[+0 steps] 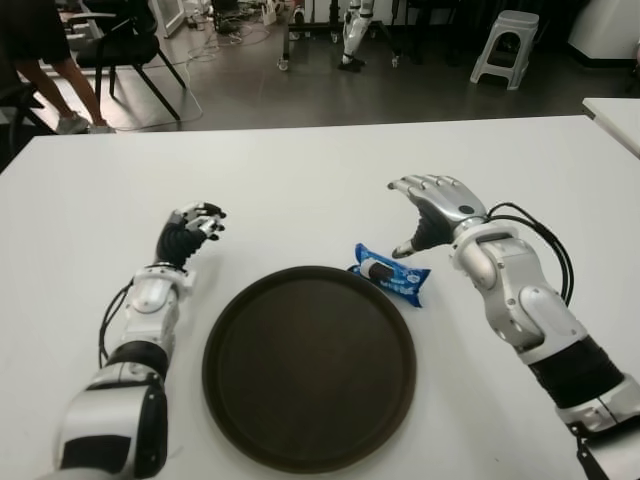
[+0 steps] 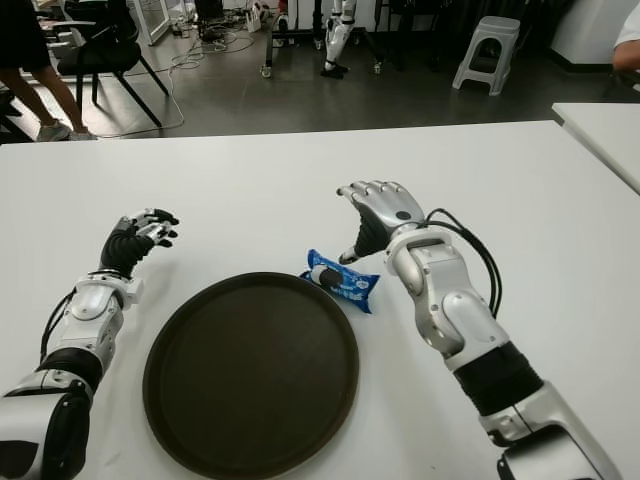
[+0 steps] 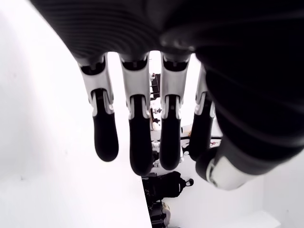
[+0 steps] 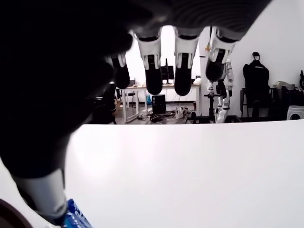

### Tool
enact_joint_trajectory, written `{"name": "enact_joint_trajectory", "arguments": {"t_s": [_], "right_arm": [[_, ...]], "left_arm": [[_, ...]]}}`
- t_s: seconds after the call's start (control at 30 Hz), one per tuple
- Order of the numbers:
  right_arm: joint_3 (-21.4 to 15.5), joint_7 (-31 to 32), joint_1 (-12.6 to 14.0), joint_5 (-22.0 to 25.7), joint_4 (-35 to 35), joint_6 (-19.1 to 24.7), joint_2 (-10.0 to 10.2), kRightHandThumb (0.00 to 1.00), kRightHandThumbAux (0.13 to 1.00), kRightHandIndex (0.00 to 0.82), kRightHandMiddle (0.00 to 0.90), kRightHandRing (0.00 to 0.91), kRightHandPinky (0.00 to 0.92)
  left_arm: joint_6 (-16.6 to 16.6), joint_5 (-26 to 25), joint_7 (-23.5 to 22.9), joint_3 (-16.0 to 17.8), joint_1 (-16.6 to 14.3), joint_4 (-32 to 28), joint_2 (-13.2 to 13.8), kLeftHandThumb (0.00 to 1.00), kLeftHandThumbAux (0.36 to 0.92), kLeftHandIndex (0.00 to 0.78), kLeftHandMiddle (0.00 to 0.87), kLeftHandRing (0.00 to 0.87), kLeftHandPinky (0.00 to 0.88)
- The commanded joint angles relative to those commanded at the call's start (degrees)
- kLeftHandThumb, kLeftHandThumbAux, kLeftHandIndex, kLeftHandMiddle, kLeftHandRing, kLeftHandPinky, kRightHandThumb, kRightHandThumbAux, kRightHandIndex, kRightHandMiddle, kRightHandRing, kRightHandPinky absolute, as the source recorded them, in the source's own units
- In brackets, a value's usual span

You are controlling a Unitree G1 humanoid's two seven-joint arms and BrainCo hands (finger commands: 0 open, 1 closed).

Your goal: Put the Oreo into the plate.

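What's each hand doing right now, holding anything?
Left hand: open, fingers relaxed, holding nothing, left of the plate.
Right hand: open, empty, poised just beyond the Oreo pack.

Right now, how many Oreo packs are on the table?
1. The blue Oreo pack lies on the white table just off the far right rim of the dark plate, apart from the open right hand beyond it. Nothing suggests another is hidden.
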Motion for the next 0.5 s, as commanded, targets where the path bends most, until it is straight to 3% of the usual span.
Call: {"name": "enact_joint_trajectory", "arguments": {"t_s": [0.37, 0.5], "right_arm": [[0.3, -1.0, 2.7, 0.3, -1.6, 1.1, 0.7, 0.000, 0.716, 0.068, 0.097, 0.089, 0.070], [0.3, -2.5, 5.0, 0.2, -2.9, 1.0, 1.0, 0.000, 0.721, 0.070, 0.098, 0.089, 0.071]], "left_arm": [[-0.1, 0.1, -0.6, -0.1, 0.2, -0.1, 0.3, 0.697, 0.712, 0.415, 0.411, 0.439, 0.438], [0.3, 0.3, -0.4, -0.2, 0.1, -0.2, 0.4, 0.697, 0.712, 0.414, 0.410, 0.439, 0.437]]}}
